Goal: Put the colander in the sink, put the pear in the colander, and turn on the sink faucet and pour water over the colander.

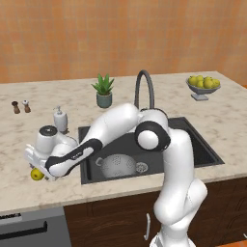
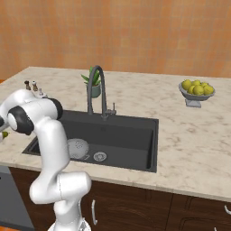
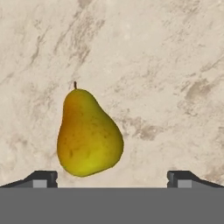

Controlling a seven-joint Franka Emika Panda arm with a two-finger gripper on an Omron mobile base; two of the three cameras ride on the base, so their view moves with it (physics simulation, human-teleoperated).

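Observation:
The yellow pear [image 3: 87, 133] with an orange-brown tinge lies on the marble counter left of the sink [image 1: 193, 140]. My gripper [image 3: 112, 179] hovers just above it, open, fingertips [image 3: 43, 178] wide apart. The pear sits nearer the left fingertip and nothing is held. From the left base view, the hand [image 1: 41, 165] hangs right over the pear [image 1: 37, 174] near the counter's front edge. The pale perforated colander [image 1: 117, 165] stands in the dark sink basin at its front left, next to the drain. The gooseneck faucet [image 1: 144, 87] arches over the sink's back; I see no stream from it.
A white soap dispenser [image 1: 60, 119] stands just behind my hand. A potted plant [image 1: 103, 91] is behind the sink, two shakers [image 1: 20, 106] at the far left, and a grey footed bowl of yellow-green fruit [image 1: 203, 87] at the back right.

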